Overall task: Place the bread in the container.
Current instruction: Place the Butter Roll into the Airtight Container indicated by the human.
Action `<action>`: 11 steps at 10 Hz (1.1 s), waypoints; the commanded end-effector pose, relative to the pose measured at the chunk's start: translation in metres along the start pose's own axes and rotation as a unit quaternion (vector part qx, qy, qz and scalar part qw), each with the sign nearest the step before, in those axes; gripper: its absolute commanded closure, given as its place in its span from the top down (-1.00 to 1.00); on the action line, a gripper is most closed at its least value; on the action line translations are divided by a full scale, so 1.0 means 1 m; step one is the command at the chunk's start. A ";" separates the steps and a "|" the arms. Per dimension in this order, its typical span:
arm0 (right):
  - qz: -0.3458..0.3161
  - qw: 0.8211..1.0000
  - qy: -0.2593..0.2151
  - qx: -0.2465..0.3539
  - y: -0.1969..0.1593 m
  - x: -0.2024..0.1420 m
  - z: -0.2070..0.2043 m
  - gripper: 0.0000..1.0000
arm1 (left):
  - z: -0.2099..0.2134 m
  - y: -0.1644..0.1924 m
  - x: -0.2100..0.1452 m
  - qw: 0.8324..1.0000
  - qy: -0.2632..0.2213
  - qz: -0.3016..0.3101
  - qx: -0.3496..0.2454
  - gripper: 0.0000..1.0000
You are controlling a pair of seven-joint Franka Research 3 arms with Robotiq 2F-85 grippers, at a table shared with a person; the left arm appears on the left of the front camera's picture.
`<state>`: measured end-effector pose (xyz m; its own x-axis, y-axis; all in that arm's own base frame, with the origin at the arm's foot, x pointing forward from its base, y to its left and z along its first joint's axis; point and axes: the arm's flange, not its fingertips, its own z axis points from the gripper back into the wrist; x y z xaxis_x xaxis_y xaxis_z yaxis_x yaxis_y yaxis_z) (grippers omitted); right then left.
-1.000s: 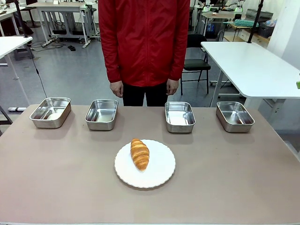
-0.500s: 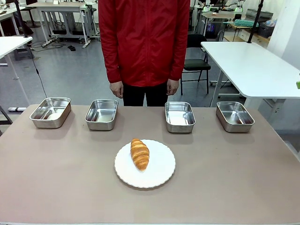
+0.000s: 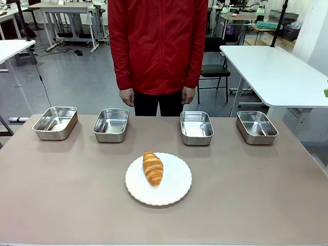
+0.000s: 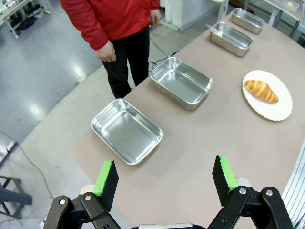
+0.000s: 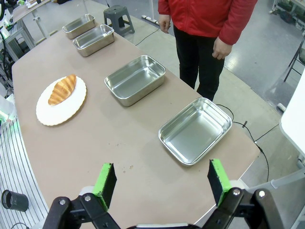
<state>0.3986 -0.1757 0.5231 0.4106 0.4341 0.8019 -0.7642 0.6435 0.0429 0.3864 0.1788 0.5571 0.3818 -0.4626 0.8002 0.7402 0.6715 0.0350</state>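
Your stock on the table [image 3: 256, 195]:

- **Croissant:** one croissant [image 3: 152, 168], lying on the left part of a round white plate [image 3: 177, 192] at the near middle, well apart from every pan.
- **Steel pans:** four in a row along the far edge:
  - far-left pan [image 3: 55, 123]
  - inner-left pan [image 3: 111, 124]
  - inner-right pan [image 3: 196, 127]
  - far-right pan [image 3: 257, 127]
- **Left gripper** [image 4: 165, 174]: jaws spread wide, holding nothing, above the table's left end.
- **Right gripper** [image 5: 161, 175]: equally wide, holding nothing, above the right end.
- **Person:** one person [image 3: 156, 46] in a red jacket stands behind the row, hands down.
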 end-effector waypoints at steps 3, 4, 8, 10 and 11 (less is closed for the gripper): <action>0.002 1.000 -0.008 0.001 0.000 0.000 -0.002 1.00 | 0.001 0.000 -0.001 1.000 -0.002 0.001 0.000 1.00; 0.002 1.000 -0.008 0.001 0.000 0.000 -0.002 1.00 | 0.001 0.000 -0.001 1.000 -0.002 0.001 0.000 1.00; 0.002 1.000 -0.008 0.001 0.000 0.000 -0.002 1.00 | 0.001 0.000 -0.001 1.000 -0.002 0.001 0.000 1.00; 0.002 1.000 -0.008 0.001 0.000 0.000 -0.002 1.00 | 0.001 0.000 -0.001 1.000 -0.002 0.001 0.000 1.00; 0.002 1.000 -0.008 0.001 0.000 0.000 -0.002 1.00 | 0.001 0.000 -0.001 1.000 -0.002 0.001 0.000 1.00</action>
<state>0.3986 -0.1757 0.5231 0.4106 0.4341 0.8018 -0.7642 0.6435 0.0429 0.3864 0.1788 0.5571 0.3818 -0.4625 0.8002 0.7402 0.6715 0.0350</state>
